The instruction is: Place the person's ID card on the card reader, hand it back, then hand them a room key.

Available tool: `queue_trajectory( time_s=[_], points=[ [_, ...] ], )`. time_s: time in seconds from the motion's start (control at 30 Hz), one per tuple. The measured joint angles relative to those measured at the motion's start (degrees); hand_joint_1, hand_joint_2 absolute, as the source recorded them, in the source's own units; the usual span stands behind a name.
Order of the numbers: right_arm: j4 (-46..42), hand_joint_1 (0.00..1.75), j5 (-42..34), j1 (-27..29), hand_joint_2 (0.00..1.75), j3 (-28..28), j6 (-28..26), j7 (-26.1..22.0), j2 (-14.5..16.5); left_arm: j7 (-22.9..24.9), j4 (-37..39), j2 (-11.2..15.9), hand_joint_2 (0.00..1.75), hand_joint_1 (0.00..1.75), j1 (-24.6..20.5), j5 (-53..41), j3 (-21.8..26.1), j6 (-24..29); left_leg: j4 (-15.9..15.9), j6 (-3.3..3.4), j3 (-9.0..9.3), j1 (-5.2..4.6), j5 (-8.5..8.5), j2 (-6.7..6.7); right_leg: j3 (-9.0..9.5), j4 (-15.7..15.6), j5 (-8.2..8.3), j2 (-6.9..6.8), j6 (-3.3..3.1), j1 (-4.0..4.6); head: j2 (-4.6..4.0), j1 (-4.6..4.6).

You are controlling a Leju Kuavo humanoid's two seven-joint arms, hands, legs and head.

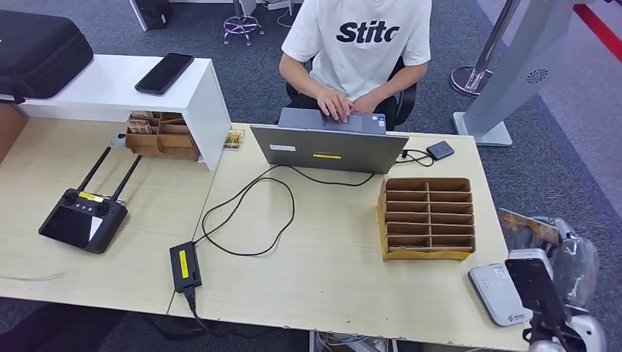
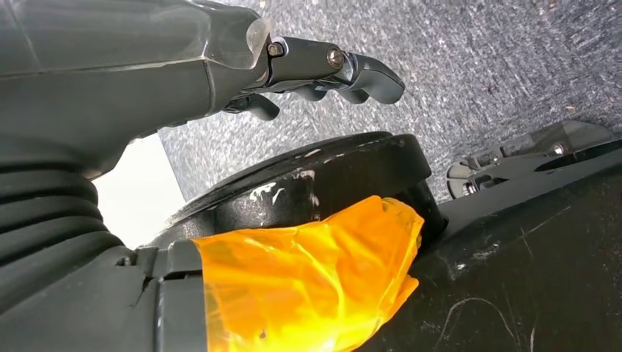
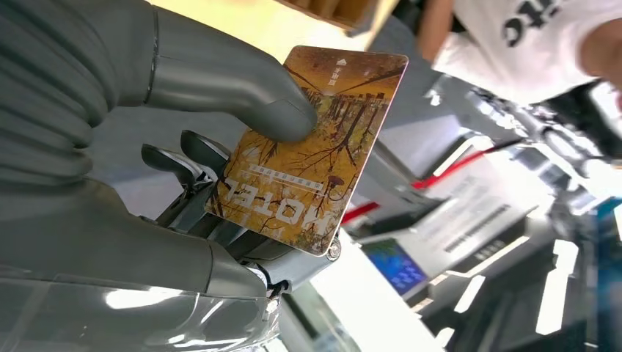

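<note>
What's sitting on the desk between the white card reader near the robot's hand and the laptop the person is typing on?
In the head view, a wooden slotted organizer stands between the white card reader and the laptop; the desk around it is bare.

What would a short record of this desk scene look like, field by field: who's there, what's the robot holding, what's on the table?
person: seated behind the desk, typing on a laptop
right hand: holds a hotel card under its thumb
left hand: holds nothing, fingers curled, over the floor
reader: white, at the desk's right edge
organizer: wooden, slots look empty
also on desk: remote, power brick
</note>
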Motion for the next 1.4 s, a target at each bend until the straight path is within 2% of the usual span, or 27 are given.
queue_trajectory(
  time_s=[0.2, 0.3, 0.43, 0.63, 0.9, 1.23, 1.33, 1.4],
  points=[
    [10.4, 1.75, 2.5, -19.8, 1.75, 9.0, 4.4, 5.4, -5.1, 0.5, 0.0, 0.5, 1.75, 0.0, -0.4, -2.8, -0.1, -1.1, 0.0, -0.01, 0.01, -0.01, 0.24, 0.17, -0.12, 0.0, 0.27, 0.22, -0.02, 0.01, 0.0, 0.01],
    [18.6, 1.75, 7.0, -30.0, 1.75, 13.8, 4.8, 8.7, -6.6, 1.0, 0.0, 0.7, 1.75, 0.0, -0.6, -4.4, -0.2, -1.6, 0.0, -0.03, -0.02, -0.01, 0.33, 0.15, -0.15, 0.0, 0.34, 0.2, 0.0, 0.02, 0.0, 0.0],
    [30.2, 1.75, 13.7, -41.0, 1.75, 19.9, 5.3, 12.4, -7.2, 1.3, 0.0, 0.9, 1.75, 0.0, -0.8, -6.3, -0.2, -2.2, 0.0, -0.06, -0.03, 0.0, 0.35, 0.1, -0.16, 0.1, 0.34, 0.16, -0.01, 0.04, 0.0, 0.0],
    [45.9, 1.75, 20.3, -51.9, 1.75, 26.3, 5.9, 16.2, -6.3, 2.0, 0.0, 1.1, 1.75, 0.0, -1.1, -8.8, -0.2, -2.6, 0.0, -0.07, -0.11, 0.01, 0.36, -0.05, -0.18, 0.1, 0.34, 0.0, 0.0, 0.04, 0.0, 0.01],
    [57.6, 1.75, 24.2, -58.2, 1.75, 30.8, 7.6, 19.1, -3.0, 3.2, 0.0, 1.3, 1.75, 0.0, -1.5, -10.6, -0.2, -3.5, 0.0, -0.07, -0.12, 0.02, 0.36, -0.04, -0.19, 0.1, 0.33, 0.0, 0.0, 0.03, 0.0, 0.0],
    [61.3, 1.75, 25.2, -59.1, 1.75, 32.8, 7.3, 19.3, -0.4, 3.2, 0.0, 1.3, 1.75, 0.0, -1.6, -11.3, -0.2, -3.7, 0.0, -0.07, -0.13, 0.03, 0.36, -0.06, -0.19, 0.1, 0.33, -0.03, 0.0, 0.03, 0.0, 0.01],
    [61.6, 1.68, 25.4, -59.1, 1.75, 32.9, 7.2, 18.9, 0.1, 3.2, 0.0, 1.3, 1.75, 0.0, -1.6, -11.4, -0.2, -3.7, 0.0, -0.07, -0.13, 0.03, 0.36, -0.06, -0.2, 0.1, 0.33, -0.03, 0.0, 0.03, 0.0, 0.01],
    [61.6, 1.47, 25.7, -59.0, 1.75, 32.9, 7.2, 18.7, 0.5, 3.2, 0.0, 1.3, 1.75, 0.0, -1.6, -11.4, -0.2, -3.7, 0.0, -0.07, -0.13, 0.03, 0.35, -0.06, -0.2, 0.1, 0.33, -0.02, 0.0, 0.03, 0.0, 0.0]
  ],
)
